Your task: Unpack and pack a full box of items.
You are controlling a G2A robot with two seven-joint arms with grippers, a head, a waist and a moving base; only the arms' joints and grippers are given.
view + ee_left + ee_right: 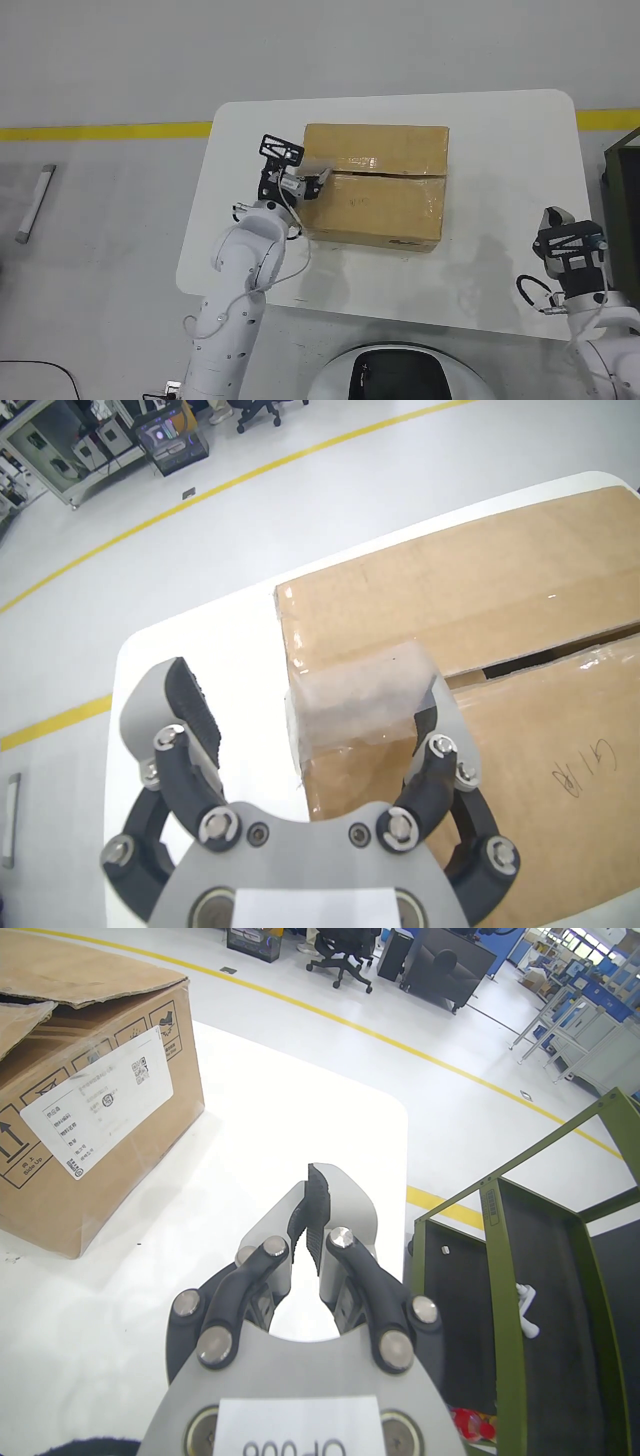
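A brown cardboard box (375,185) lies in the middle of the white table (500,285), its two top flaps folded down with a dark gap along the seam (520,660). My left gripper (308,182) is at the box's left end, open, and a loose strip of clear tape (360,695) stands up between its fingers. One finger (192,700) hangs beside the box wall, the other (440,710) rests over the top flap. My right gripper (315,1188) is shut on nothing, above the table's right front part, well apart from the box (90,1093).
A green metal cart (550,1278) stands just off the table's right edge, with a red item (470,1420) and a white part (525,1308) inside. The box flaps at the end near my right gripper sit slightly raised. Bare table surface (300,1103) lies between that gripper and the box.
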